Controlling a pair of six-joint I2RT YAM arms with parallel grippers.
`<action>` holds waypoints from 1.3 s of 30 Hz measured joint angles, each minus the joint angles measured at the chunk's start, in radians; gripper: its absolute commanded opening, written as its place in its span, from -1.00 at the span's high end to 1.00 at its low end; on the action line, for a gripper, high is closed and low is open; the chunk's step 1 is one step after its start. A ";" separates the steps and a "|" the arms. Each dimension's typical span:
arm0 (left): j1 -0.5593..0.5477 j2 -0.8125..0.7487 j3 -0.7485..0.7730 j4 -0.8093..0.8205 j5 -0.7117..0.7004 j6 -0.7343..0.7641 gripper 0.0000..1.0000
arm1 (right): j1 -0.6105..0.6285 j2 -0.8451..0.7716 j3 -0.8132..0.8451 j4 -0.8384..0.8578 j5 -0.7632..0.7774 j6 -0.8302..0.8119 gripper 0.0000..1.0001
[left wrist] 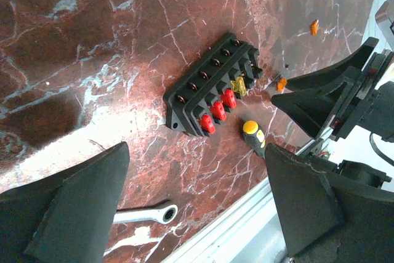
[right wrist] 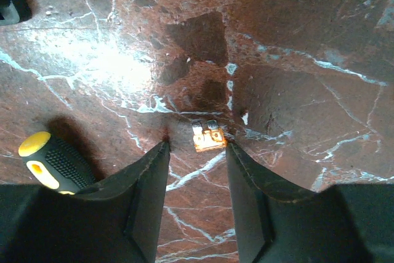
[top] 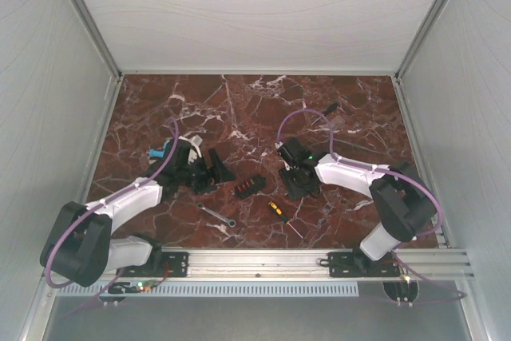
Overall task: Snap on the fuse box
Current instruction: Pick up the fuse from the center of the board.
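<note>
The fuse box is a small black block lying uncovered on the marble between my grippers. The left wrist view shows it with a row of red fuses and one yellow one. My left gripper is wide open and empty, just left of the box. My right gripper is open and low over the table. A loose orange fuse lies between its tips, against the right finger. I cannot pick out a cover.
A yellow-and-black screwdriver lies in front of the box. A silver wrench lies front left. Another loose orange fuse lies farther off. A small dark piece lies back right. A metal rail edges the front.
</note>
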 measured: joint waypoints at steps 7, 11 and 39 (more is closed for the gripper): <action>0.000 0.000 -0.017 0.031 0.027 -0.003 -0.76 | 0.009 0.006 0.005 -0.001 0.007 0.000 0.27; 0.000 0.000 -0.024 0.044 0.037 -0.006 -0.75 | 0.011 0.006 0.005 0.000 0.019 0.002 0.26; 0.000 0.000 -0.034 0.093 0.075 -0.023 -0.68 | 0.006 0.013 0.009 0.002 0.040 -0.026 0.40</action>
